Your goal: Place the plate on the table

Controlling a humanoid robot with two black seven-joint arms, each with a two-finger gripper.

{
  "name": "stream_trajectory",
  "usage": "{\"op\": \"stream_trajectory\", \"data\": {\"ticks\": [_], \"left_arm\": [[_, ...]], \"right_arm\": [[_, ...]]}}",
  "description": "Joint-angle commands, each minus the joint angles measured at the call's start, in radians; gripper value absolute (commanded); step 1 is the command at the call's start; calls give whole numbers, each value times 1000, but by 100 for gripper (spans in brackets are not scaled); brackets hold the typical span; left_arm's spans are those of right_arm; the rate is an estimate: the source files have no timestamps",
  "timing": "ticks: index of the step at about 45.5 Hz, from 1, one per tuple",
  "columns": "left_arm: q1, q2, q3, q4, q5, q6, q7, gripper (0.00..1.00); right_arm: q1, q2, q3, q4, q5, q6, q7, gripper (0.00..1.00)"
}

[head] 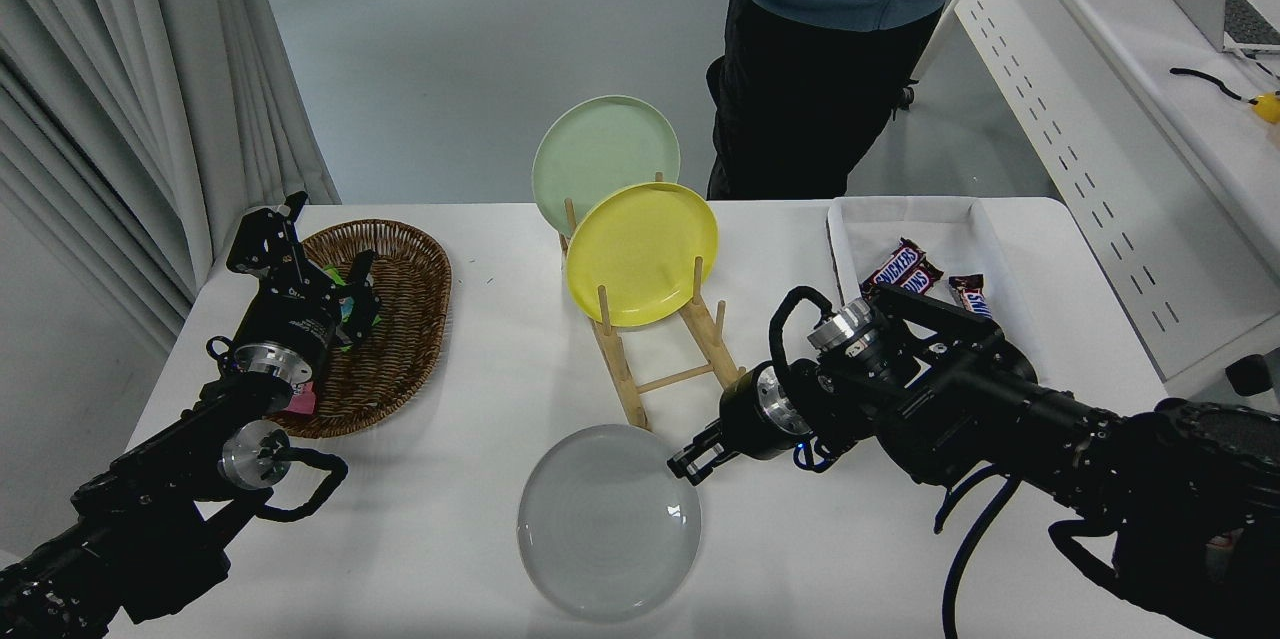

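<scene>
One plate (608,533) is the thing to be handled, and it looks hard and stiff, likely ceramic or thick plastic. It would probably be a bit heavy and could chip or crack if dropped. Its smooth face looks slippery, so the raised rim is judged the best place to be gripped, pinched from the side.

It is round, plain light grey and shallow, with faint rings seen in the middle and a soft shine. It is held low over the white tabletop (450,529), just in front of the wooden rack (665,349). A yellow plate (641,252) and a pale green plate (605,159) are stood up in that rack.

The right gripper (690,461) is seen at the plate's right rim, in front of the rack. Its fingers are pinching the rim. The left gripper (300,254) is parked over the basket (400,339), far left of the rack, and its fingers cannot be told.
</scene>
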Motion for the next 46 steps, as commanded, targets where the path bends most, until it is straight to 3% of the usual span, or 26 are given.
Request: {"op": "stream_trajectory", "data": {"ticks": [1,8,9,12,18,22,27,46], "left_arm": [[0,0,0,0,0,1,0,100],[0,0,0,0,0,-1,0,100],[0,0,0,0,0,-1,0,100],[0,0,0,0,0,1,0,100],[0,0,0,0,0,-1,0,100],[0,0,0,0,0,-1,0,100],[0,0,0,0,0,-1,0,100],[0,0,0,0,0,1,0,100]], "right_arm": [[1,6,-1,-12,-6,0,0,0],[1,6,-1,-14,-11,0,0,0],[1,6,2,-14,-15,0,0,4],[-1,6,7,-17,-26,0,0,51],[1,6,13,-40,-34,0,0,61],[1,6,14,-40,-34,0,0,82],[1,6,16,-41,-40,0,0,99],[22,6,13,-15,-66,0,-2,99]]}}
